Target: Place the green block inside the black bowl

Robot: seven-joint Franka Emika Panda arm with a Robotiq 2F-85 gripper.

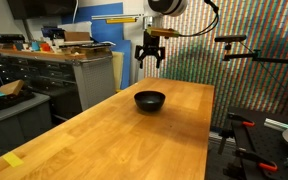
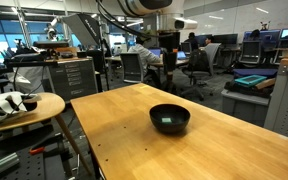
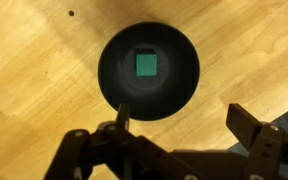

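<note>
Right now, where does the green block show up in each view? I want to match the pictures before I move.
Wrist view: the green block sits upper centre, flat in the middle of the black bowl.
In an exterior view: a small teal patch inside the bowl, right of centre.
In an exterior view: not seen; the bowl's wall, at picture centre, hides it.
Shared landmark: the black bowl.

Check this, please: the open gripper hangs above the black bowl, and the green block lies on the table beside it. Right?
No: the green block lies inside the black bowl, as the wrist view shows. The open gripper does hang above it.
</note>
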